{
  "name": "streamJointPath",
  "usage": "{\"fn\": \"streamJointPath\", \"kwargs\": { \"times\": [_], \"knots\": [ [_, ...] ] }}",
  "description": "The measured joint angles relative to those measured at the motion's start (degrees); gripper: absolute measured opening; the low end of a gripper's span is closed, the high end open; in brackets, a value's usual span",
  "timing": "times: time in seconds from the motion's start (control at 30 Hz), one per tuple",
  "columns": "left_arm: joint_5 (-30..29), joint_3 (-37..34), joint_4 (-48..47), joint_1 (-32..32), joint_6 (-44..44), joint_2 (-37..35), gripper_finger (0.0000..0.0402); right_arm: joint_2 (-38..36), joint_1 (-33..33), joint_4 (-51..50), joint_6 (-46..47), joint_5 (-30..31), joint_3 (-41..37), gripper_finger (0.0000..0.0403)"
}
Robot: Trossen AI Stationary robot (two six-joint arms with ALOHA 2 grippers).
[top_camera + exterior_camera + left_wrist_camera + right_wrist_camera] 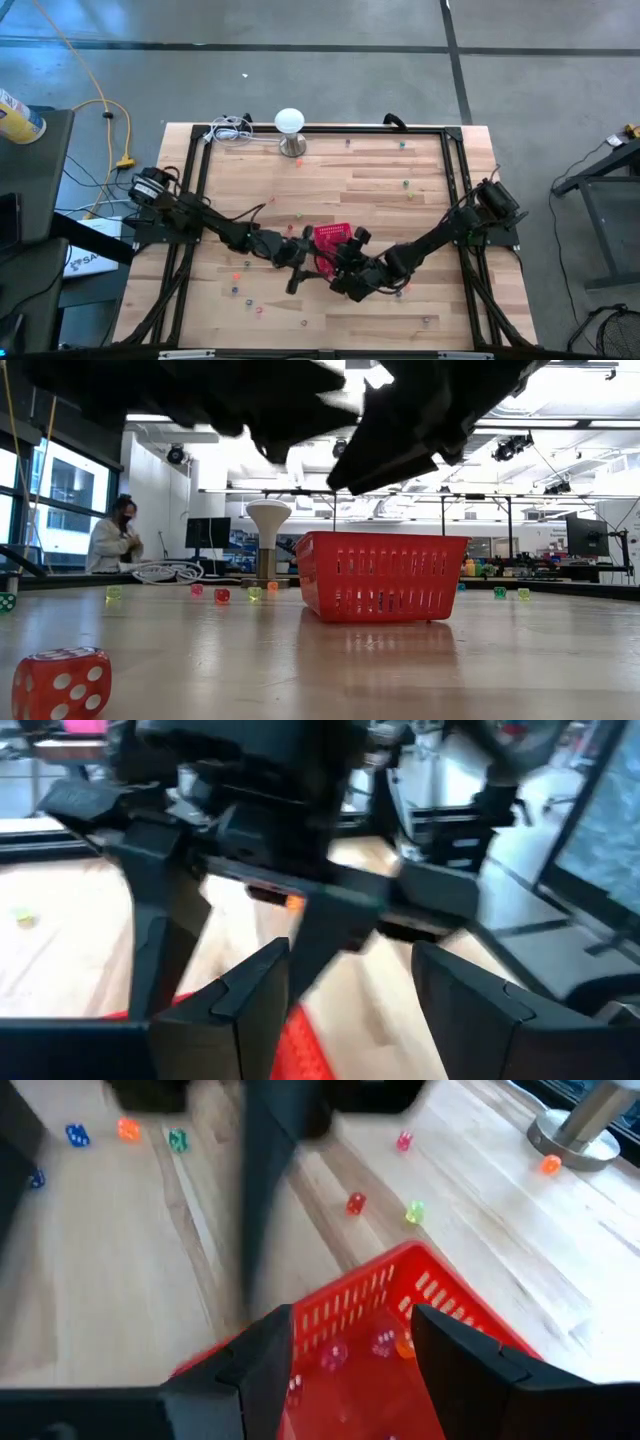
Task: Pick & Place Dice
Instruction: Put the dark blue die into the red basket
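We see both arms meeting over the red basket (331, 240), which sits a little toward six o'clock from the table's (340, 190) centre in the high view. The left gripper (300, 272) reaches in from nine o'clock and the right gripper (345, 275) from three o'clock; both hang over the basket.

In each wrist view the fingers stand apart with nothing between them: both grippers' fingers (250, 990) are spread moderately, poised above the basket's rim.

The dice (407, 184) lie scattered singly over the table, well apart, most toward twelve, three and seven o'clock. Being cubes, they have no long axis; we cannot tell their facing from above. A few dice rest inside the basket. In the low view a red die (62, 682) sits nearest, white pips on two faces.

A white lamp (289, 130) stands at twelve o'clock.
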Motion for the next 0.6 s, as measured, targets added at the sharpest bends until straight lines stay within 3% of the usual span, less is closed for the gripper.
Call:
{"fn": "streamJointPath", "kwargs": {
  "times": [0.3,0.6],
  "knots": [
    [0.06,0.00,-17.87,-7.46,-7.15,-6.20,0.0204,-3.04,8.01,-11.85,17.36,0.01,-0.02,0.0195],
    [0.08,0.00,-25.17,-15.73,-13.27,-6.27,0.0204,-3.10,20.42,-18.74,36.72,-0.07,-0.07,0.0195]
  ]
}}
